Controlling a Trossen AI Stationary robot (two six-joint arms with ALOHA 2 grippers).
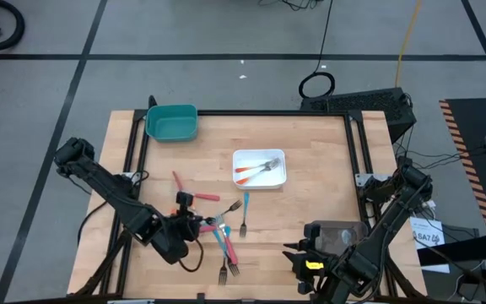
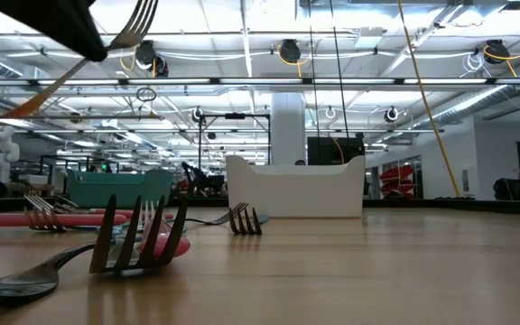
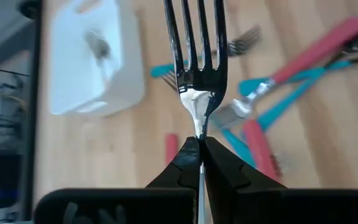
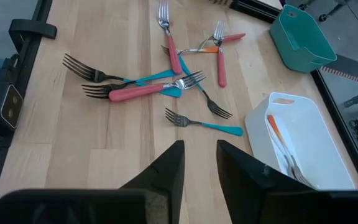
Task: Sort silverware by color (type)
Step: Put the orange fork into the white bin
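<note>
Wooden table (image 1: 310, 194): light butcher-block top edged by a black metal frame, set on a grey floor marked with dark tape lines. A white tray (image 1: 259, 168) is taken as landmark, near the table's middle.

Left gripper (image 3: 199, 163): pressed together on the neck of an orange-handled fork (image 3: 196, 56), tines pointing away from the wrist camera. In the low view this fork (image 2: 129, 25) is seen raised clear of the table, under a dark gripper. In the high view the gripper (image 1: 194, 221) is found toward the near-left of the white tray, over the loose pile.

Right gripper (image 4: 199, 163): fingers spread, nothing between them; parked at the near-right of the white tray, close to the table's front edge (image 1: 300, 257).

Silverware:
- Inside the white tray: orange-handled forks (image 1: 256, 171), count not clear.
- A blue-handled fork (image 1: 244, 215) lies alone just nearer than the tray.
- Loose pile (image 1: 218, 232) to the near-left of the tray: pink- and teal-handled forks crossed over one another, several touching.
- One pink-handled fork (image 4: 143, 91) is laid across a teal-handled one (image 4: 129, 78) in the right wrist view.

A teal tray (image 1: 172, 122) sits at the far-left corner, well apart from the white tray.

Room: from the low view, an open lab hall with white ceiling trusses, strip lights, hanging cables and a white column behind the white tray (image 2: 296, 188). A yellow cable (image 1: 405, 38) and a black cable loop (image 1: 317, 84) lie on the floor beyond the table.
</note>
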